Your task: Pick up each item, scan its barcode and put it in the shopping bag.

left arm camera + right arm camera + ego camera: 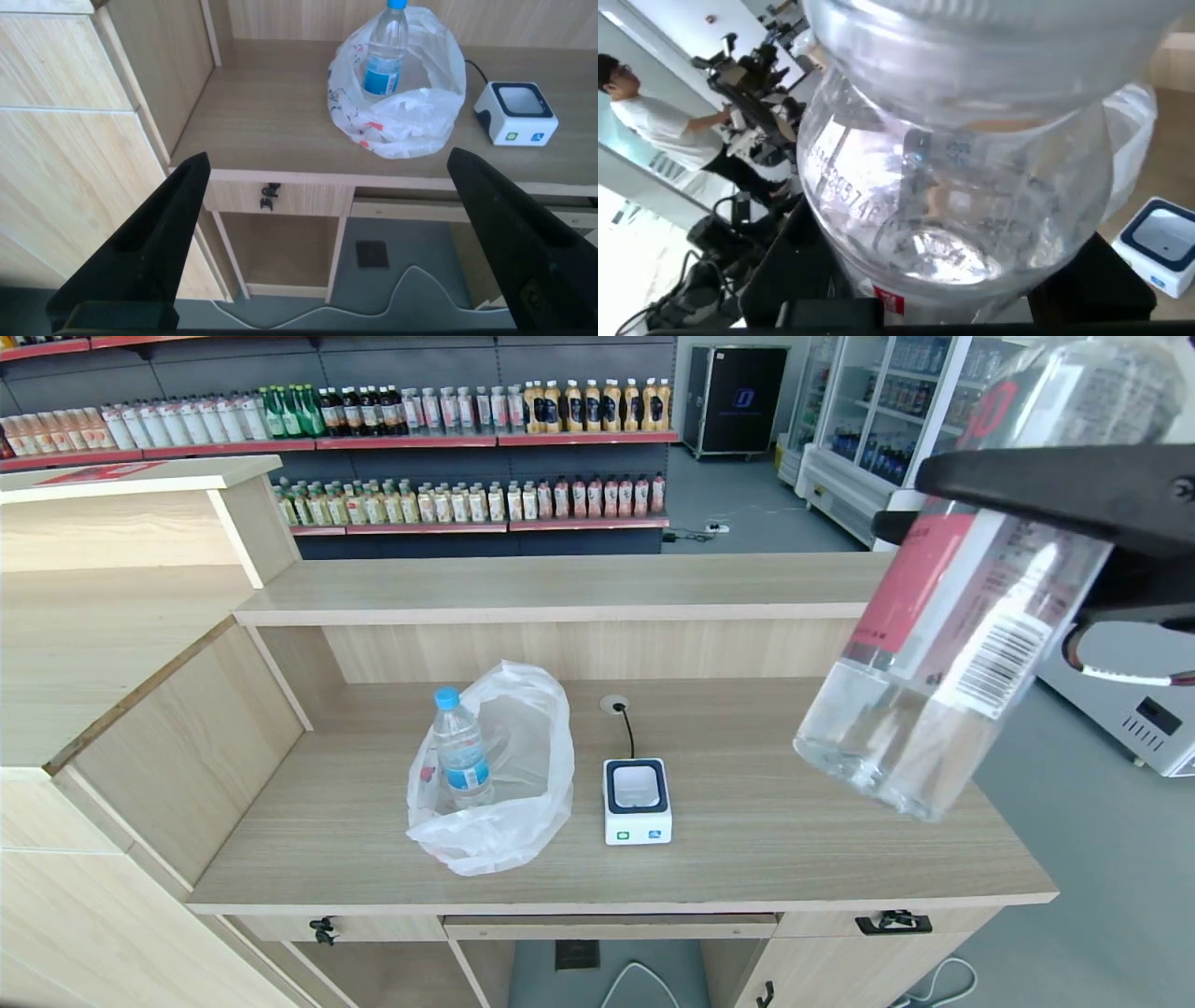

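My right gripper (1055,513) is shut on a clear water bottle (943,616) with a pink and white label, held tilted high up close to the head camera, above the counter's right end. Its cap and clear shoulder bulge close in the right wrist view. A white plastic shopping bag (513,784) lies open on the wooden counter (794,821), with a blue-capped water bottle (459,747) standing in it. The white barcode scanner (637,800) sits just right of the bag. My left gripper (327,252) hangs open, low in front of the counter's left side, empty.
A raised wooden ledge (560,586) runs behind the counter, and a wooden side wall (168,756) closes its left. The scanner's black cable (625,723) runs to a hole in the counter. Shelves of bottles (467,415) and fridges stand far behind.
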Robot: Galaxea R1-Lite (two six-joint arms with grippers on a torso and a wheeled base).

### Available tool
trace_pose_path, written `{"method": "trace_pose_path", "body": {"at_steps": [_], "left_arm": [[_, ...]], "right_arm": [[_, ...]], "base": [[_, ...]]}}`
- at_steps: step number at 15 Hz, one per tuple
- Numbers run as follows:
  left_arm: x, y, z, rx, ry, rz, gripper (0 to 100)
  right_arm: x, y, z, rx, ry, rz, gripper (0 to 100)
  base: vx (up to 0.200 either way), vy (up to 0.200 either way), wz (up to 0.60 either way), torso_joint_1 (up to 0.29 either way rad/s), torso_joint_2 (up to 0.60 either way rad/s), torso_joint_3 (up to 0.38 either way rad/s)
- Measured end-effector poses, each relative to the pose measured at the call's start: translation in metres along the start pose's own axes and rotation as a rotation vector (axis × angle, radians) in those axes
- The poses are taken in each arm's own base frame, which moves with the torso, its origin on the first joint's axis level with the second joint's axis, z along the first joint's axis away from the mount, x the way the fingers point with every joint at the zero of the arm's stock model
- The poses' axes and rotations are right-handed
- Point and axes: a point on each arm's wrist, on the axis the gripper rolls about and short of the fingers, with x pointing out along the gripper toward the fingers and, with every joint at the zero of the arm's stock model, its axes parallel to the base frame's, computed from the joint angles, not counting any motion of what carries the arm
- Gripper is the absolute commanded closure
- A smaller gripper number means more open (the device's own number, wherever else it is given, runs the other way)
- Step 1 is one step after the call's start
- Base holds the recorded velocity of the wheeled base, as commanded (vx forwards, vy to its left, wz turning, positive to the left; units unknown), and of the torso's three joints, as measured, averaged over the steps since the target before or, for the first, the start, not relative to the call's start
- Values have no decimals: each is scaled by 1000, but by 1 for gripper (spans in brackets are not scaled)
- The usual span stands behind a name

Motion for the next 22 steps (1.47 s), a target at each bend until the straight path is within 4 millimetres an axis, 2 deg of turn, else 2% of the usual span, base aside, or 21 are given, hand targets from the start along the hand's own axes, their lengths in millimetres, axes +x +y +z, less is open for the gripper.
{"method": "trace_pose_path", "body": {"at_steps": [2, 4, 10, 22], "left_arm": [[0, 0, 0, 0, 0, 0, 0], [0, 0, 0, 0, 0, 0, 0], [0, 0, 0, 0, 0, 0, 0], [0, 0, 0, 0, 0, 0, 0]], "right_arm": [[-3, 26, 3, -8, 2, 94, 100], [-8, 35, 2, -8, 12, 122, 100], [-18, 38, -13, -8, 65, 110, 100], [-17, 37, -11, -54, 58, 107, 100]], "base": [[0, 0, 0, 0, 0, 0], [0, 0, 0, 0, 0, 0], [0, 0, 0, 0, 0, 0], [0, 0, 0, 0, 0, 0]]}}
